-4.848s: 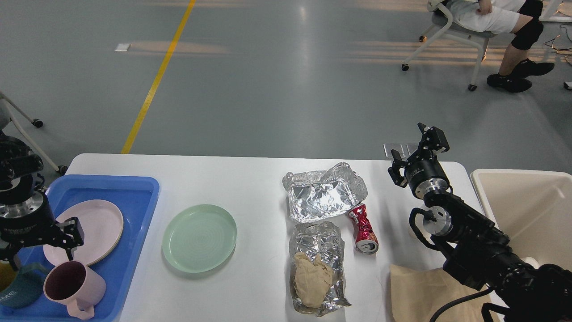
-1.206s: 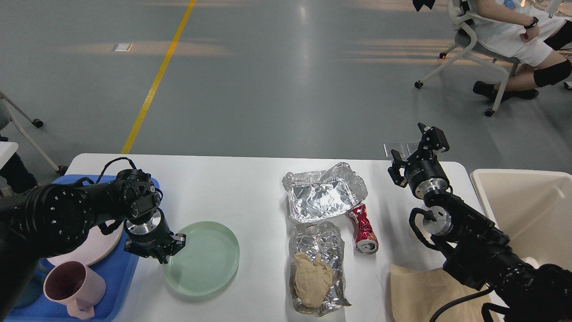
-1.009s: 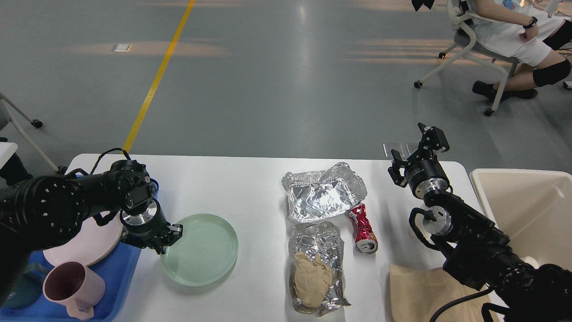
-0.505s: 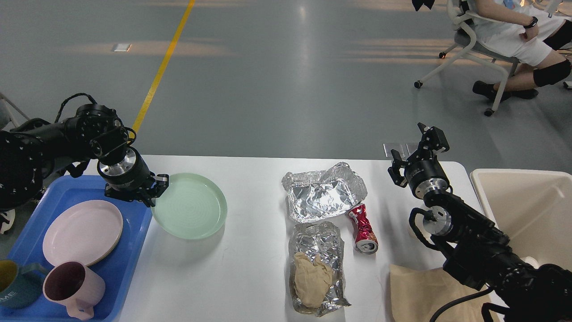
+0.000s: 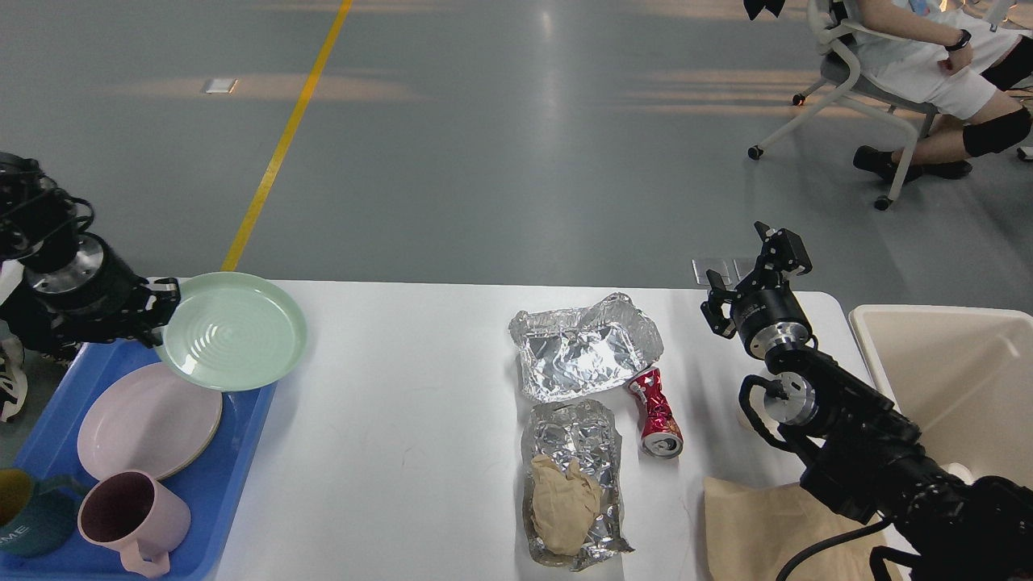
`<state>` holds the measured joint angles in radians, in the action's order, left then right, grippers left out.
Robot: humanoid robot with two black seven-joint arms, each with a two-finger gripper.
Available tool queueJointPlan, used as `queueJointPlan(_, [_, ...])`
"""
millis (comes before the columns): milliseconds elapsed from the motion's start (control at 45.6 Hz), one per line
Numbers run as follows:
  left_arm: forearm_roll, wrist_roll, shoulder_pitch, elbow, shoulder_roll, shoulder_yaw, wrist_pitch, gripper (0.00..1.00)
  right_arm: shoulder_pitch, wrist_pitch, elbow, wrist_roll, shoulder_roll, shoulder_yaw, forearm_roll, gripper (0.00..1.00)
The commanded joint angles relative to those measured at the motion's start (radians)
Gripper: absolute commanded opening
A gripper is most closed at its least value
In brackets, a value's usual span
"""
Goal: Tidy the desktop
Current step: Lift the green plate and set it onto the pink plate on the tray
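Nearest the robot, at the left corner, a pink mug [image 5: 129, 520] and a teal cup [image 5: 20, 524] stand in the blue tray [image 5: 234, 452], with a pink plate [image 5: 145, 420] just behind them — crockery seems to be gathered there to get it off the table. The desktop [image 5: 403, 403] spreads across the middle between that tray and the cream bin [image 5: 952, 379] at the right. On it lie a flattened foil sheet with a crumpled napkin [image 5: 565, 504], a crushed red can [image 5: 658, 411], brown paper [image 5: 759, 524] near the front edge and, farther back, an open foil tray [image 5: 581, 351]; this looks like rubbish meant for the bin. Above the tray's far end the left gripper [image 5: 157, 311] pinches the rim of a green plate [image 5: 234, 331], held roughly level and clear of the pink plate, probably for stacking. The right gripper [image 5: 754, 270] hovers at the far right with its fingers spread apart, holding nothing.
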<state>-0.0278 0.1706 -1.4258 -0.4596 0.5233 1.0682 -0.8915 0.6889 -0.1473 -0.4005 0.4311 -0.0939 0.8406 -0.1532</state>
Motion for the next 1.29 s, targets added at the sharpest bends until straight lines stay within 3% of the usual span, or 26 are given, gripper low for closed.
queueJointPlan(0, [0.000,0.001,0.071,0.067,0.037,-0.028,0.006,0.00,0.000,0.000,0.000,0.000,0.000,0.000,0.000,1.00])
queueJointPlan(263, [-0.001,0.012,0.189,0.142,0.038,-0.068,0.000,0.00,0.000,0.000,0.000,0.000,0.000,0.000,0.000,1.00])
queueJointPlan(1206, [-0.003,0.021,0.281,0.196,0.087,-0.094,0.003,0.00,0.000,0.000,0.000,0.000,0.000,0.000,0.000,1.00])
queueJointPlan(1272, [-0.003,0.021,0.284,0.203,0.081,-0.096,0.008,0.04,0.000,0.000,0.000,0.000,0.000,0.000,0.000,1.00])
